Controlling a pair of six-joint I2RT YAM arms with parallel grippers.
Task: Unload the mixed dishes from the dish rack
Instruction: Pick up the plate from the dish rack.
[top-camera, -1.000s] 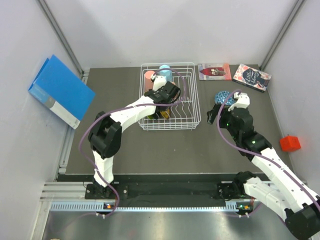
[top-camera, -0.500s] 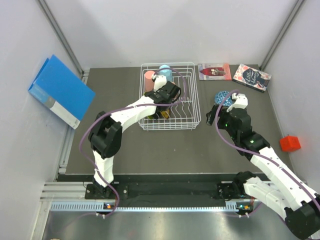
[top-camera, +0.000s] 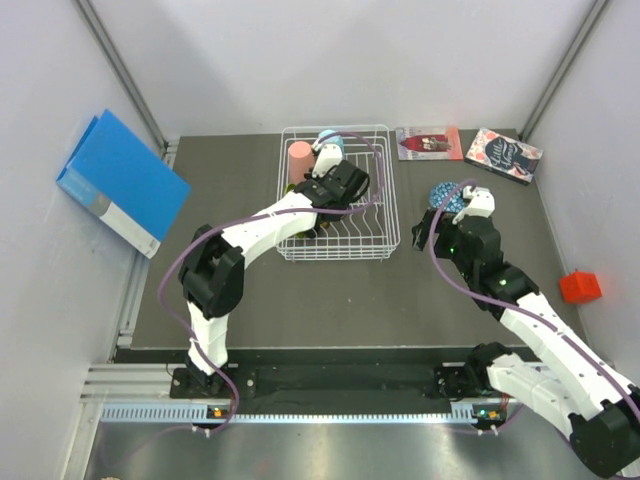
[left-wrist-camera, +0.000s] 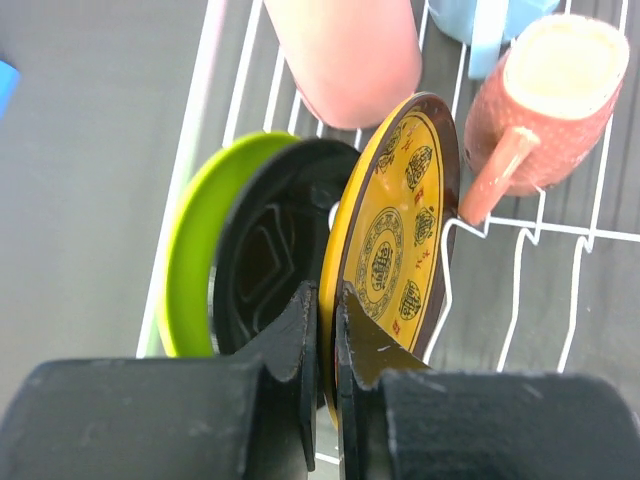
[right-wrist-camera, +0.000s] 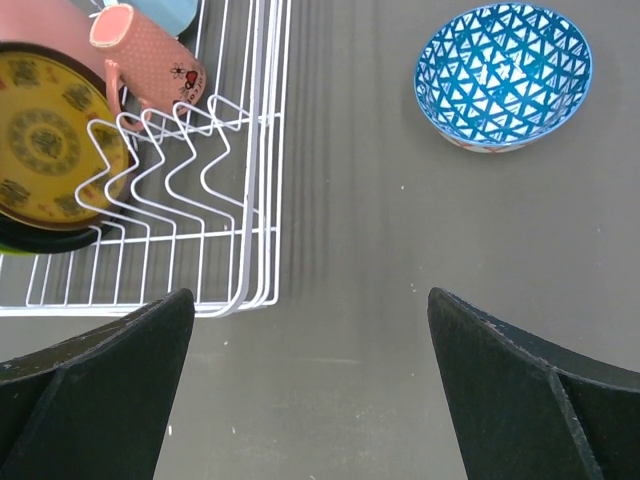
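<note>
Pinching the rim of the yellow patterned plate, the left gripper has just pressed its jaws together inside the dish rack at the table's far edge.
With the grip made, the plate looks ready to lift out. It stands upright just beside the black plate and the lime-green plate. A pink cup, salmon mug and light blue mug also remain. The blue patterned bowl already sits toward the table's right edge. The right gripper hovers with its jaws spread, holding nothing.
</note>
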